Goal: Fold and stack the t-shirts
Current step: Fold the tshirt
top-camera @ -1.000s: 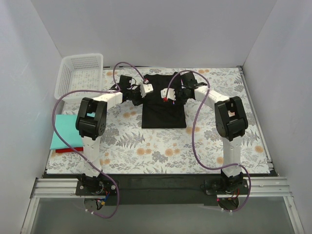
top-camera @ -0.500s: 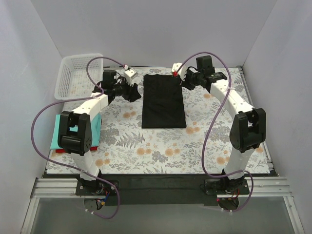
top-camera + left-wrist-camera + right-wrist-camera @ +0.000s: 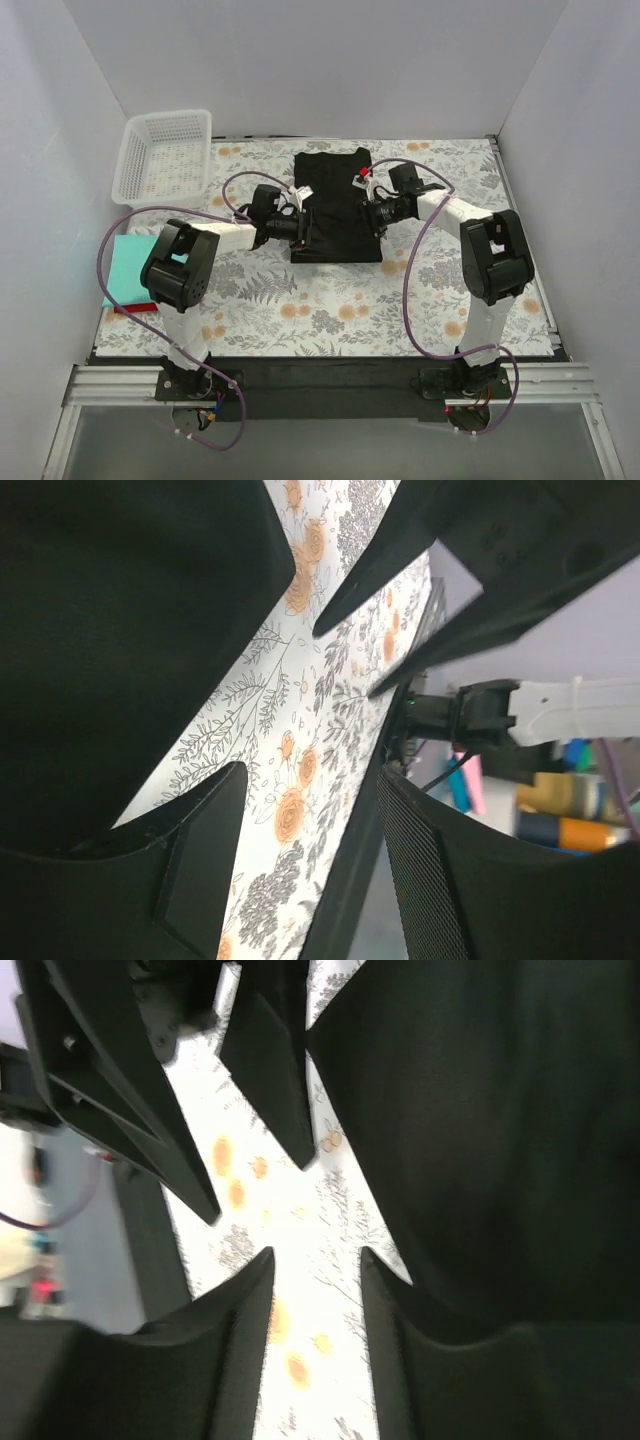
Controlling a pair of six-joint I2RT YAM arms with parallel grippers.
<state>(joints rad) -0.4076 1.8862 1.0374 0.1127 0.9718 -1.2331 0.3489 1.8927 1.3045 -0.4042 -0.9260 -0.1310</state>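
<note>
A black t-shirt (image 3: 335, 205), folded into a long strip, lies flat at the middle of the floral tablecloth (image 3: 330, 300). My left gripper (image 3: 305, 228) is above the strip's left edge near its near end, jaws open and empty. My right gripper (image 3: 372, 213) is above the strip's right edge, also open and empty. In the left wrist view the open left gripper (image 3: 310, 775) spans bare cloth, with the black shirt (image 3: 100, 630) beside it. In the right wrist view the open right gripper (image 3: 317, 1255) spans bare cloth beside the shirt (image 3: 500, 1110).
A folded teal shirt (image 3: 130, 268) lies on a red one (image 3: 140, 308) at the table's left edge. A white plastic basket (image 3: 165, 155) stands at the back left. White walls close in three sides. The two grippers face each other across the shirt's near half.
Half a second ago both grippers were at the shirt's far corners. They have come back toward the near half and risen a little beside its edges. The shirt lies flat.
</note>
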